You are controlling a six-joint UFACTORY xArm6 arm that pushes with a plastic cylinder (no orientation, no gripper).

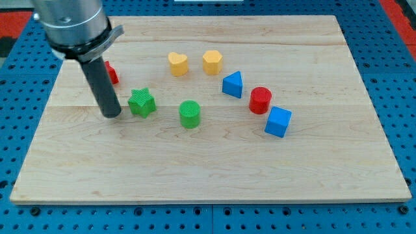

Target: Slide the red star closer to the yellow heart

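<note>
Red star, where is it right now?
The red star sits at the view's upper left, mostly hidden behind the rod, above my tip and left of the yellow heart.

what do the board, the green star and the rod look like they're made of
Board: pale wood, matte, with grain lines and plank seams. Green star: probably printed plastic, matte, faintly ridged top. Rod: dark, smooth, slight sheen, metal or plastic, unclear; my tip sits just left of the green star.
</note>
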